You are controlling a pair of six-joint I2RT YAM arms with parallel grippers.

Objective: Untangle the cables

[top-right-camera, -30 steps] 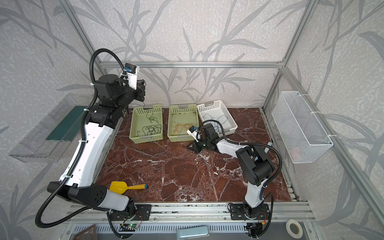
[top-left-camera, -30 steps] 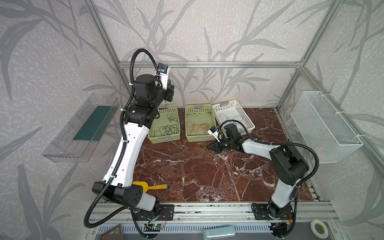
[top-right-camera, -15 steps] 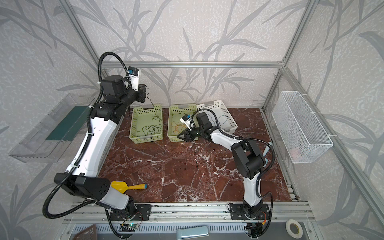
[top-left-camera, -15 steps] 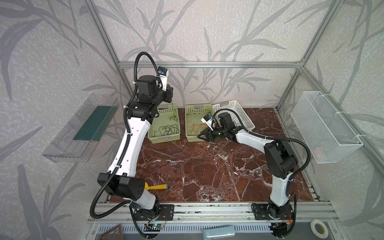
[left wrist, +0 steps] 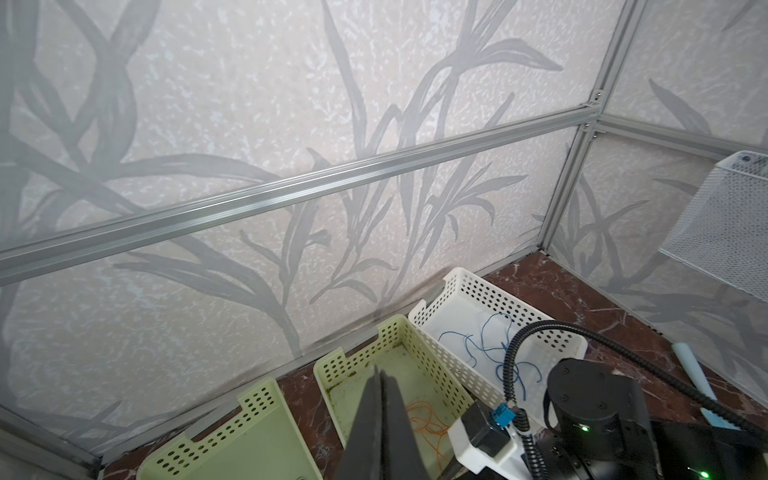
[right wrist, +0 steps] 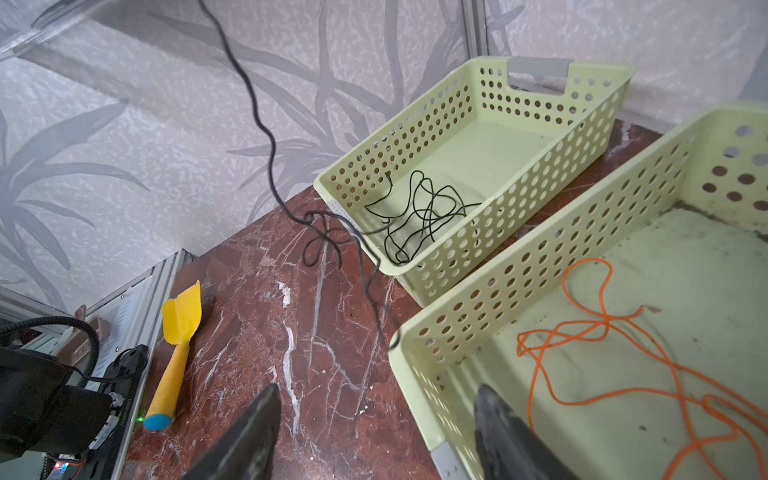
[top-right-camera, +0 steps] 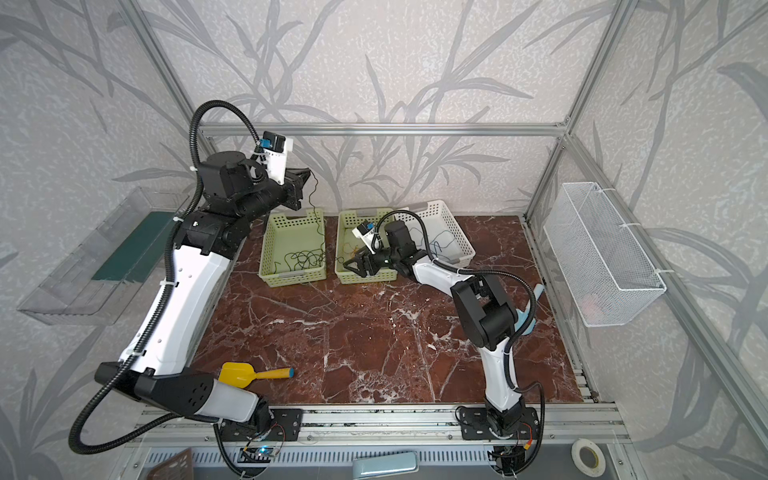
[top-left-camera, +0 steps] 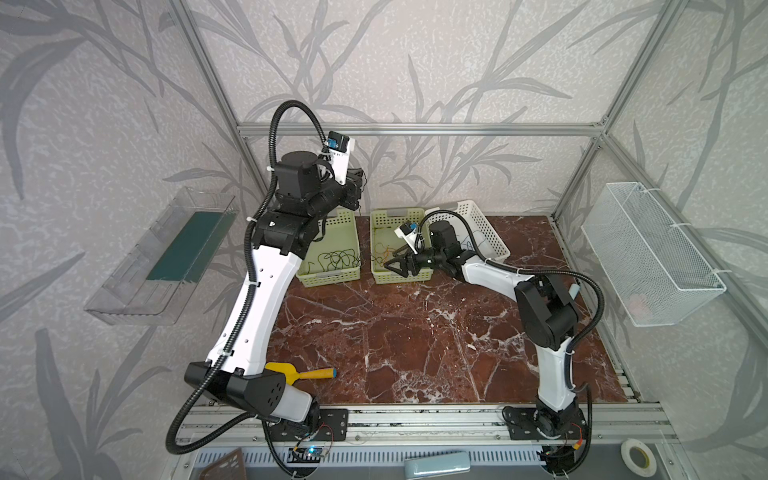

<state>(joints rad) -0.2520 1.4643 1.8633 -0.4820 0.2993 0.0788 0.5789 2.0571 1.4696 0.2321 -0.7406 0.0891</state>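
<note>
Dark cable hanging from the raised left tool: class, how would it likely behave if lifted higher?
Probably floppy: the dark cable hangs in waves from the left tool. Likely light, being so thin. It may snag, since its tangled loops show near the leftmost basket's corner.

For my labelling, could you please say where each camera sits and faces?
Top views: high in front, looking down on table, left arm, right arm.
Left wrist: raised, facing the back wall; shut left claw shows.
Right wrist: low by the middle basket, facing the dark cable; open right claw shows.
Shared: both wrist views show the orange cable.
</note>
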